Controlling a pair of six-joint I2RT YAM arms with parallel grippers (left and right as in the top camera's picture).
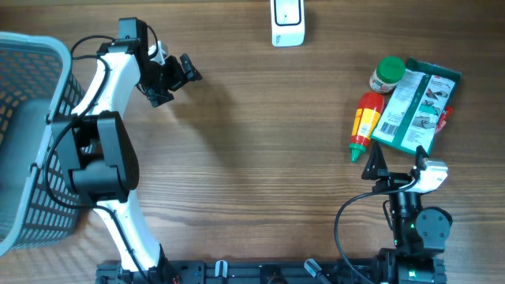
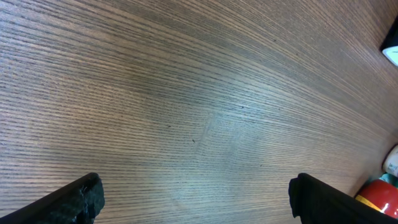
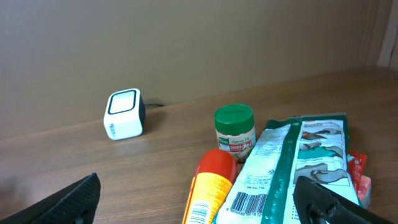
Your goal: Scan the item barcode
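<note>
My right claw (image 1: 396, 162) is spread wide with nothing in it. The green packet (image 1: 414, 106) lies just ahead of its fingertips, barcode up, and the scanner (image 1: 287, 22) is well ahead, off to the left. That arm's folded low at the table edge. The left claw (image 1: 175, 83) is spread too, over bare wood.

A brown wood-grain table (image 1: 260, 158) meets a plain tan wall (image 3: 217, 43) at its far edge.
</note>
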